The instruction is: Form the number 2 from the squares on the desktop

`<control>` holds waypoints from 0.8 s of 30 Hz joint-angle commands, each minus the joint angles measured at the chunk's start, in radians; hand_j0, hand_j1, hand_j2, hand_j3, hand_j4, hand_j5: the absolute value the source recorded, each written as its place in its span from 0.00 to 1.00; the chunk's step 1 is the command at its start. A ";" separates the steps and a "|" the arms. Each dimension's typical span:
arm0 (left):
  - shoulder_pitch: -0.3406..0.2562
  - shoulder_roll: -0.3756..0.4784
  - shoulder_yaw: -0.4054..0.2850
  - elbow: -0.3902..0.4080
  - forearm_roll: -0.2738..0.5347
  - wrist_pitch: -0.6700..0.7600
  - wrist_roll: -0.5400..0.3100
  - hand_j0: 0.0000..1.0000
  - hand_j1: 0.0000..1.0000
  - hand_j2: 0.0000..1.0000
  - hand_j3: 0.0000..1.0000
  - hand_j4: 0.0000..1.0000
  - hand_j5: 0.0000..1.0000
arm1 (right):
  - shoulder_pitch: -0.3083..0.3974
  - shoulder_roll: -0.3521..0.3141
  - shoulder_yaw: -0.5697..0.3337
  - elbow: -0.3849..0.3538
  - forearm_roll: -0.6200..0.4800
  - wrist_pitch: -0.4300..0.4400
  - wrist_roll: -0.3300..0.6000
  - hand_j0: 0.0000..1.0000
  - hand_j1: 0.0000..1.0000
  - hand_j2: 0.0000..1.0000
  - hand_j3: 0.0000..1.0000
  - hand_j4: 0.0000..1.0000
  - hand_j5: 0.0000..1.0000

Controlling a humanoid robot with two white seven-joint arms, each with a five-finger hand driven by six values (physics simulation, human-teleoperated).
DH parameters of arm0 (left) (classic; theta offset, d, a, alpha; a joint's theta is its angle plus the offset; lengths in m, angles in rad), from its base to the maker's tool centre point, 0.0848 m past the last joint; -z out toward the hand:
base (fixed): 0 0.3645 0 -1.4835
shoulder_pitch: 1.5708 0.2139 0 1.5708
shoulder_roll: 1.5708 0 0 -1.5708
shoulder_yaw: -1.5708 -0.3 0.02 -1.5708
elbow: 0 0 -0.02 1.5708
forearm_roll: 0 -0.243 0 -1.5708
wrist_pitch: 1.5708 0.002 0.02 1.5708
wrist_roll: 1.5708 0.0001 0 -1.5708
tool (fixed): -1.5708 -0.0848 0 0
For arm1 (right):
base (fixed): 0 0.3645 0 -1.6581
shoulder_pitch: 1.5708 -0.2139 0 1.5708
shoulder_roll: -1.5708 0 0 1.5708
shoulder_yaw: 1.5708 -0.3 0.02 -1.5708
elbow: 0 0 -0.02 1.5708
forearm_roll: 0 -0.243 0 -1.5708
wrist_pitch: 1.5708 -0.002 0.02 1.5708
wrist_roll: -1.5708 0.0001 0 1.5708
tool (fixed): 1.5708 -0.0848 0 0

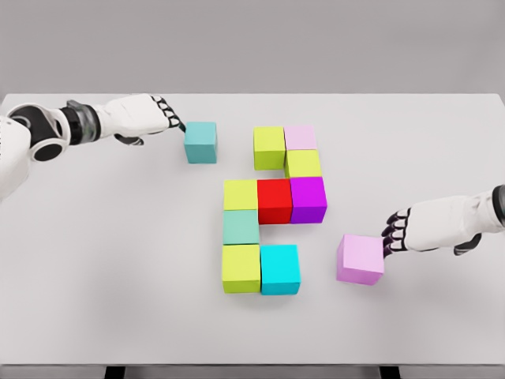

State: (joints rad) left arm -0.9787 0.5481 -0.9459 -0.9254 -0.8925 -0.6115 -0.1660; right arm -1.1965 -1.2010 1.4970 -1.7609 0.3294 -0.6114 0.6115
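Nine cubes sit mid-surface (118,260) in a partial figure: lime (269,147) and pale pink (301,136) on top, lime (304,163) below, then lime (241,194), red (274,200), purple (308,199), then a green cube (241,227), then lime (241,268) and cyan (280,269). A teal cube (201,141) lies apart at upper left, the left hand's (142,117) relaxed fingers (175,122) at its side. A lilac cube (360,258) lies at lower right, the right hand's (434,223) loose fingers (392,237) touching it, grasping nothing.

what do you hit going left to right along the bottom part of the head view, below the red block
yellow-green block → cyan block → pink block → right hand, fingertips at the pink block's right side
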 commanded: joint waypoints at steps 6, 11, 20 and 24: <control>-0.002 -0.019 0.001 0.000 0.001 0.001 0.000 0.85 0.85 0.85 0.85 0.85 0.85 | -0.006 0.003 -0.001 -0.006 -0.012 0.001 -0.001 1.00 1.00 1.00 1.00 1.00 1.00; -0.002 -0.008 0.002 0.000 0.006 0.001 0.000 0.85 0.85 0.85 0.85 0.85 0.85 | -0.017 0.003 -0.001 -0.006 -0.021 0.001 -0.001 1.00 1.00 1.00 1.00 1.00 1.00; 0.002 0.104 -0.025 -0.092 0.021 0.001 0.000 0.87 0.87 0.87 0.87 0.87 0.87 | -0.020 0.012 -0.001 -0.005 -0.018 0.001 -0.001 1.00 1.00 1.00 1.00 1.00 1.00; 0.002 0.104 -0.056 -0.112 0.021 0.001 0.000 0.87 0.87 0.87 0.87 0.87 0.87 | -0.020 0.003 -0.029 0.004 -0.006 0.001 -0.001 1.00 1.00 1.00 1.00 1.00 1.00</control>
State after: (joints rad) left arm -0.9771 0.6455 -0.9867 -1.0224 -0.8758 -0.6117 -0.1661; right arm -1.2164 -1.1932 1.4834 -1.7602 0.3206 -0.6126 0.6110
